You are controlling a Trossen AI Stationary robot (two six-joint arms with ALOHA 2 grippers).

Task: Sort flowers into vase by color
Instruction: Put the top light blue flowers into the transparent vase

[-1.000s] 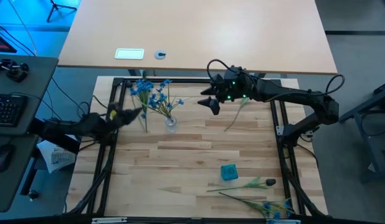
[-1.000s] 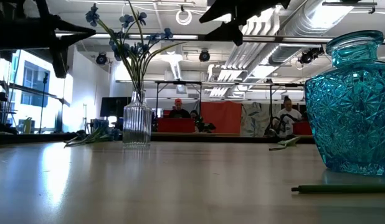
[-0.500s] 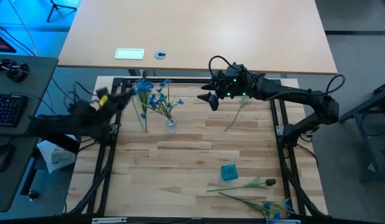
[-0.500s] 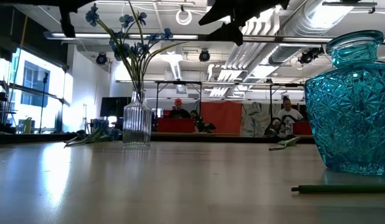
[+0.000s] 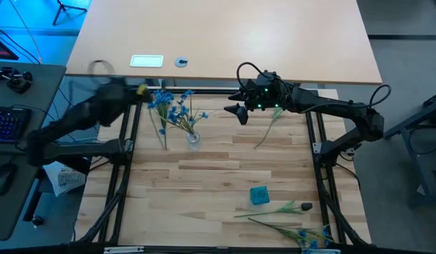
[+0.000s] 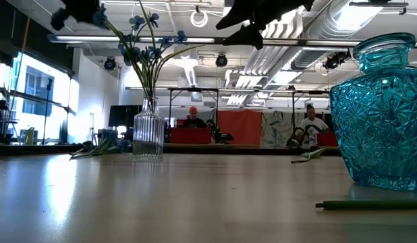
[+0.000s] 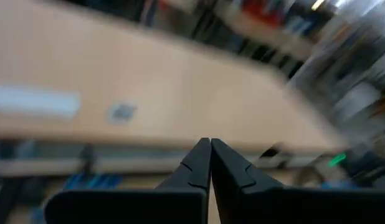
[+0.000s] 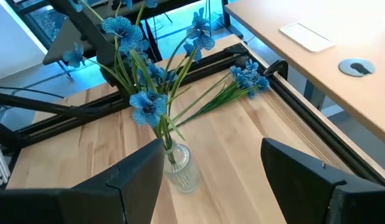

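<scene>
Landmark: clear vase [image 5: 193, 138], standing toward the table's far left.
Near edge: one blue flower stem [image 5: 292, 231] and one dark-bud stem [image 5: 281, 209] lie flat on the table [image 5: 218, 176], well apart from the clear vase, on its near right.
Teal vase [image 5: 259, 195]: upright and empty, just beyond those two stems, between them and the clear vase.
Clear vase: holds a bunch of blue flowers [image 8: 133, 68].
Beside it: another blue stem [image 5: 160, 116] lies flat on its left; a green stem [image 5: 269, 127] lies well to its right.
Right gripper [image 5: 235, 111]: raised to the right of the clear vase, fingers spread wide, holding nothing.
Left gripper [image 7: 210, 163]: lifted beyond the clear vase on its far left, fingertips pressed together, nothing between them.
</scene>
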